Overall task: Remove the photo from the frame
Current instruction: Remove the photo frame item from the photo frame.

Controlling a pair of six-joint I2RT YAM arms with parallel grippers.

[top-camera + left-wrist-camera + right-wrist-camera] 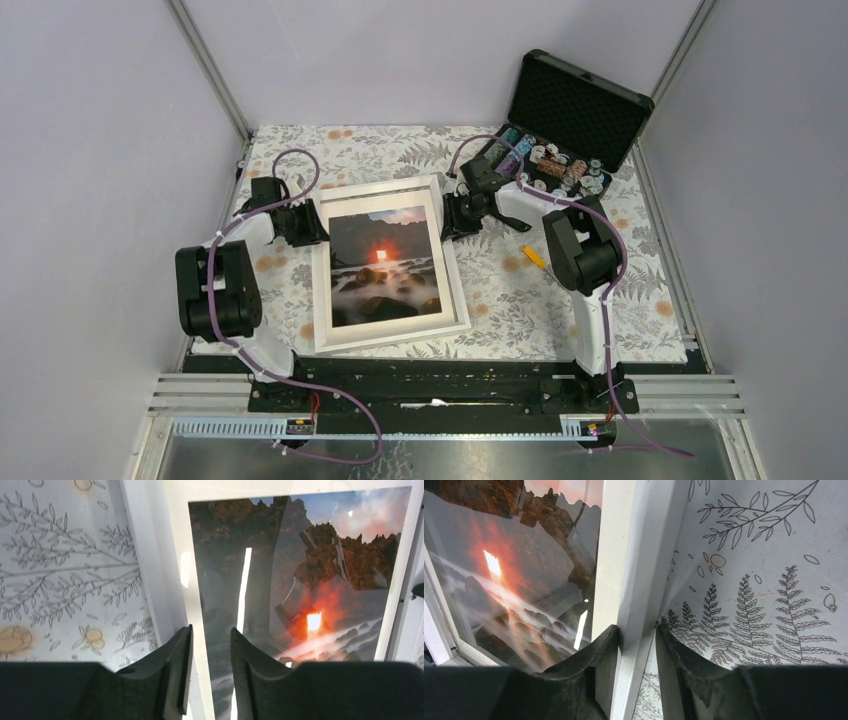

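2 hands (300, 224) (455, 215) at white frame (322, 290) edges

A: Which parts of the table are taken up?

B: The middle is covered by the frame (388, 263), which is flanked by the left gripper (310, 226) and the right gripper (452, 218). The far right corner is blocked by an open black case (565, 122) of poker chips.

A: Where is free room found?

B: Bare patterned cloth (520, 300) is seen right of the frame, interrupted only by a small yellow tool (533, 256). A strip along the far edge, between the frame and the back wall, is left open. Passage on the left is narrowed by the left arm (215, 290).
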